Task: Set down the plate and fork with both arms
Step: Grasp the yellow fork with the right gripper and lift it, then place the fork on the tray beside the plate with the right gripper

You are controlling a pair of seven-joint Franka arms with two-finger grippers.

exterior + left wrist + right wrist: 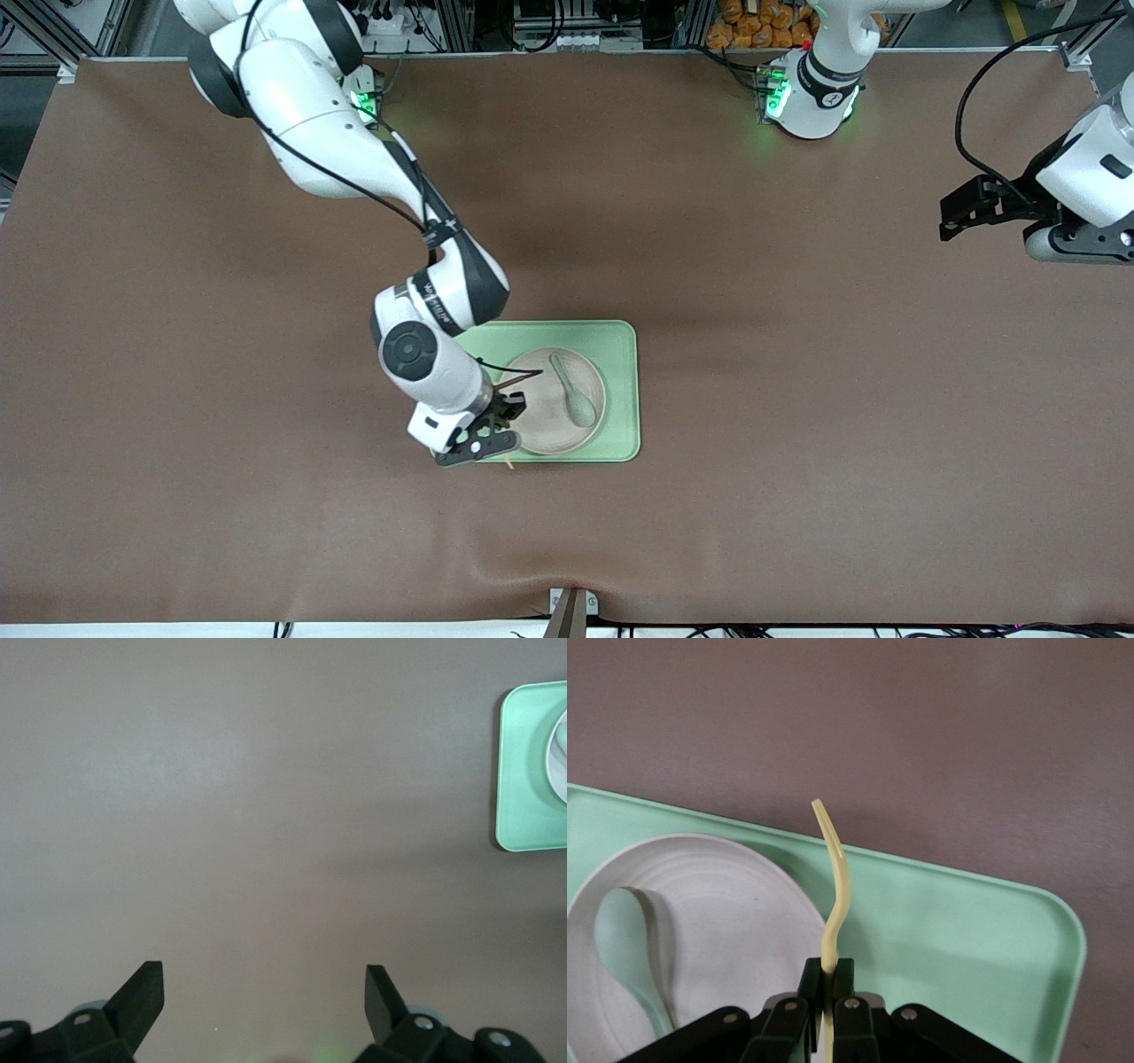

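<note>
The pale beige-pink plate (540, 425) sits in the light green tray (620, 354) with a grey-green spoon (574, 397) lying in it. My right gripper (498, 434) is over the tray's corner beside the plate, shut on the pale yellow fork (835, 890). In the right wrist view the fork's head sticks out from between the fingers over the tray (957, 921), next to the plate (726, 912). Only the fork's tip (509, 463) shows in the front view. My left gripper (961, 213) waits open and empty at the left arm's end of the table; in its wrist view (264, 992) it is over bare mat.
The brown mat (797, 443) covers the whole table. The tray's corner (532, 771) shows at the edge of the left wrist view. A small metal bracket (571, 607) sits at the table edge nearest the front camera.
</note>
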